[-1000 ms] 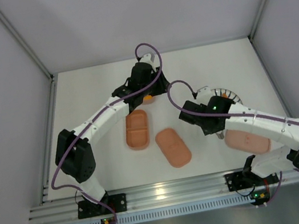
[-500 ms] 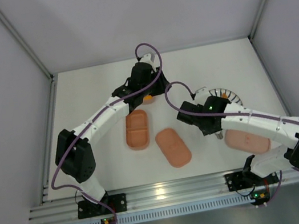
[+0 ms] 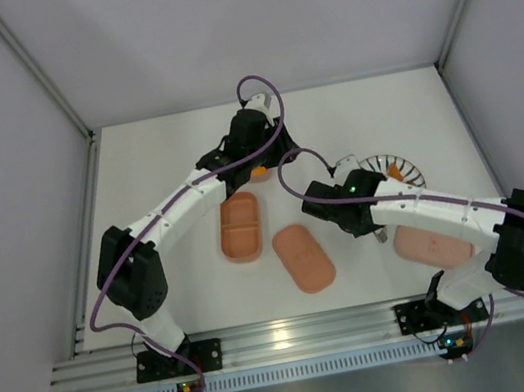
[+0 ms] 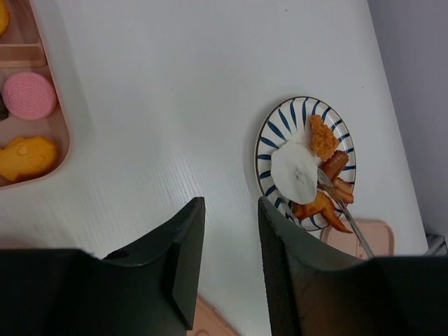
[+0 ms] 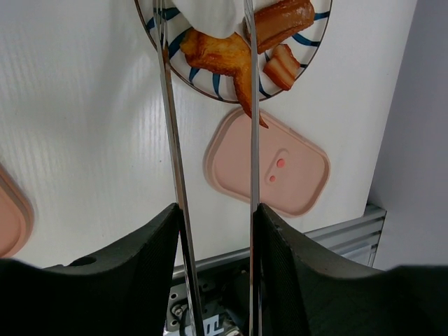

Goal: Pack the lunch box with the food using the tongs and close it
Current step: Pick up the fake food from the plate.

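Over the striped plate (image 4: 268, 138), right gripper (image 5: 215, 213) clamps the tongs (image 5: 173, 140), tips at unpacked food (image 4: 294, 171). Left gripper (image 4: 229, 206) jaws narrowly apart, empty. Lunch box tray (image 4: 54, 127) partly filled; lid (image 5: 267, 168) off, closing not yet done.

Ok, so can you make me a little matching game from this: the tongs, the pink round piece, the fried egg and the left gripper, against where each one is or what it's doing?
Things:
1. tongs
2. pink round piece
3. fried egg
4. left gripper

Places or states:
A. on the striped plate
B. open, holding nothing
C. in the lunch box tray
D. clamped in the right gripper

Pairs: 1-D, 2-C, 3-A, 4-B
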